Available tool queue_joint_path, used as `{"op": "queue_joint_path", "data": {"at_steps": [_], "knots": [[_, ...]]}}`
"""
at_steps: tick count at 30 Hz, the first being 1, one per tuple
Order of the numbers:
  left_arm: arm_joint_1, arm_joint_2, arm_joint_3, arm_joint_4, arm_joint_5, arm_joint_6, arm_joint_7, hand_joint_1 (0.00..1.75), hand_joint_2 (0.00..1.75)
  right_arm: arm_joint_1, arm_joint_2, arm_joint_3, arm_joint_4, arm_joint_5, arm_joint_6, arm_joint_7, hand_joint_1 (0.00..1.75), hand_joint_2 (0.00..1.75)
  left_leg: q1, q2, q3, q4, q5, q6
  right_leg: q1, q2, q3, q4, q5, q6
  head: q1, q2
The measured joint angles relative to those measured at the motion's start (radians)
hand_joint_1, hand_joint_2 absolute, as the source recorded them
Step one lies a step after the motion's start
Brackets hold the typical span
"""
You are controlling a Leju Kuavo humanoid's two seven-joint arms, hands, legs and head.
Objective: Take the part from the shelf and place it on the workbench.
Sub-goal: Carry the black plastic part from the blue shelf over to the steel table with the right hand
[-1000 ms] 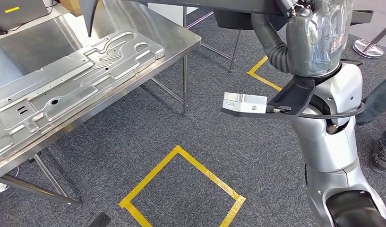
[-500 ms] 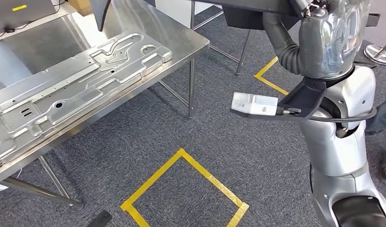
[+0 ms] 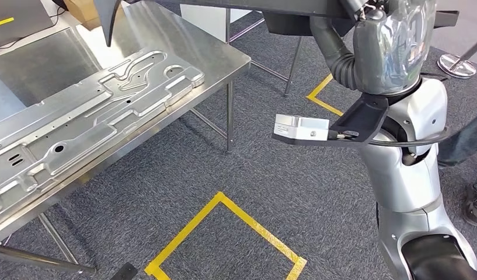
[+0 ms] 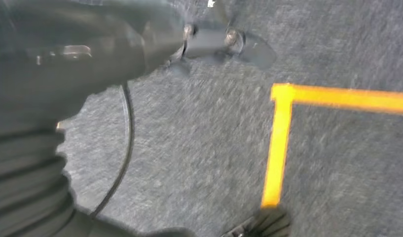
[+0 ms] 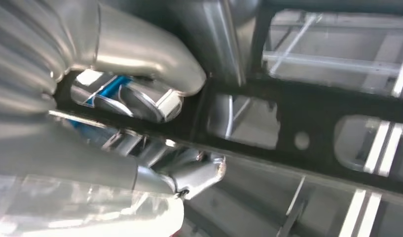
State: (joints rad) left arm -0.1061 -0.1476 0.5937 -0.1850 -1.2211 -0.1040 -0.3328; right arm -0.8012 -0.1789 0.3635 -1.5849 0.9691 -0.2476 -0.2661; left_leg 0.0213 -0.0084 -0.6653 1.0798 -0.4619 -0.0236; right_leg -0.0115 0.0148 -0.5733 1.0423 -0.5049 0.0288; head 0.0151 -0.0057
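Observation:
A long black flat part (image 3: 253, 7) runs across the top of the head view, and one dark end of it hangs down over the steel workbench (image 3: 221, 44). My right arm (image 3: 393, 52) is raised to it. In the right wrist view my right hand (image 5: 135, 47) grips the black frame-like part (image 5: 288, 143), with the thumb on one side of a bar and the fingers (image 5: 194, 173) on the other. The left wrist view looks down at grey carpet. My left hand (image 4: 81, 44) is a dark blurred shape there, and how its fingers lie is unclear.
A large pressed metal panel (image 3: 90, 122) covers much of the workbench. A laptop (image 3: 14, 20) and a cardboard box (image 3: 78, 9) sit at its far end. Yellow tape (image 3: 224, 201) marks a square on the carpet. A person's leg and shoe (image 3: 472, 192) and a stanchion base (image 3: 458, 64) stand at the right.
The whole picture swayed right and then back, so the camera moved. The workbench now sits slightly lower and further left. My right hand still holds the black part.

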Motion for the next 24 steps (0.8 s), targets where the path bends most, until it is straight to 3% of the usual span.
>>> {"op": "queue_joint_path", "data": {"at_steps": [3,4,7,8,9,12,14,15,18,20,22,23,24], "knots": [[0.001,0.000,0.000,-0.001,0.000,0.000,0.000,0.00,1.75,0.001,0.000,-0.002,0.000,0.001,-0.002,0.000,1.75,1.75,0.001,-0.001,0.016,-0.003,-0.002,0.016,-0.002,-0.003,-0.018,0.037,-0.007,0.007,0.007,0.000],[0.001,0.000,0.000,-0.001,0.000,0.001,0.000,0.00,1.75,0.000,0.000,-0.003,-0.001,0.001,-0.003,0.000,1.75,1.75,0.003,-0.002,0.022,-0.005,-0.006,0.020,-0.002,-0.004,-0.046,0.084,-0.017,0.009,0.009,0.000],[0.000,0.001,0.001,-0.001,0.000,0.000,0.000,0.00,1.75,0.003,0.000,-0.004,-0.001,0.001,-0.004,0.000,1.75,1.75,0.001,-0.002,0.038,-0.005,-0.023,0.028,-0.001,-0.005,-0.172,0.257,-0.066,0.012,0.019,0.000],[0.001,0.001,0.001,-0.001,0.000,0.000,0.000,0.00,1.75,0.005,0.000,-0.004,0.000,0.001,-0.004,0.000,1.75,1.75,-0.001,-0.002,0.045,-0.005,-0.030,0.029,0.000,-0.005,-0.199,0.277,-0.064,0.010,0.021,0.000],[0.001,0.001,0.000,-0.001,0.000,0.000,0.000,0.00,1.75,0.006,0.000,-0.004,0.000,0.001,-0.004,0.000,1.75,1.75,-0.002,-0.003,0.055,-0.005,-0.037,0.030,0.002,-0.005,-0.207,0.260,-0.042,0.007,0.023,0.000],[0.001,-0.001,0.000,-0.001,0.000,0.000,0.000,0.00,1.75,0.004,0.000,-0.004,0.000,0.001,-0.004,0.000,1.75,1.75,-0.002,-0.005,0.088,-0.008,-0.062,0.026,0.016,-0.007,-0.154,0.077,0.085,-0.007,0.030,0.000],[0.001,-0.003,0.000,-0.001,0.000,0.000,0.000,0.00,1.75,0.000,0.000,-0.004,0.000,0.001,-0.005,0.001,1.75,1.75,-0.002,-0.005,0.099,-0.013,-0.071,0.019,0.028,-0.008,-0.125,0.003,0.112,-0.016,0.034,0.000],[0.001,-0.003,0.000,-0.001,0.000,-0.001,0.000,0.00,1.75,-0.001,0.000,-0.005,0.000,0.001,-0.005,0.001,1.75,1.75,-0.004,-0.004,0.104,-0.017,-0.072,0.014,0.031,-0.008,-0.119,-0.004,0.103,-0.019,0.034,0.000],[0.000,-0.004,-0.002,-0.001,0.000,-0.004,-0.001,0.00,1.75,-0.003,0.001,-0.005,-0.001,0.002,-0.006,0.001,1.75,1.75,-0.007,-0.002,0.109,0.009,-0.074,0.004,0.021,-0.008,-0.083,-0.022,0.098,-0.031,0.029,0.000],[-0.001,-0.004,-0.004,-0.001,0.000,-0.004,-0.001,0.00,1.75,-0.004,0.002,-0.004,-0.001,0.002,-0.006,0.001,1.75,1.75,-0.007,-0.001,0.063,0.101,-0.095,0.002,0.016,-0.008,-0.060,-0.028,0.087,-0.041,0.021,0.000],[-0.001,-0.003,-0.005,-0.001,0.000,-0.004,0.000,0.00,1.75,-0.002,0.003,-0.003,-0.001,0.002,-0.006,0.001,1.75,1.75,-0.008,-0.001,-0.014,0.212,-0.140,-0.002,0.016,-0.008,-0.047,-0.028,0.074,-0.045,0.014,0.000],[0.000,-0.003,-0.005,-0.001,0.000,-0.004,0.001,0.00,1.75,0.000,0.004,-0.003,-0.001,0.002,-0.006,0.000,1.75,1.75,-0.006,-0.001,-0.043,0.239,-0.153,-0.004,0.015,-0.007,-0.039,-0.028,0.067,-0.045,0.013,0.000],[0.000,-0.003,-0.006,-0.001,0.000,-0.004,0.001,0.00,1.75,0.001,0.004,-0.002,-0.001,0.002,-0.006,0.000,1.75,1.75,-0.004,-0.001,-0.056,0.233,-0.145,-0.005,0.014,-0.006,-0.029,-0.027,0.059,-0.043,0.012,0.000]]}}
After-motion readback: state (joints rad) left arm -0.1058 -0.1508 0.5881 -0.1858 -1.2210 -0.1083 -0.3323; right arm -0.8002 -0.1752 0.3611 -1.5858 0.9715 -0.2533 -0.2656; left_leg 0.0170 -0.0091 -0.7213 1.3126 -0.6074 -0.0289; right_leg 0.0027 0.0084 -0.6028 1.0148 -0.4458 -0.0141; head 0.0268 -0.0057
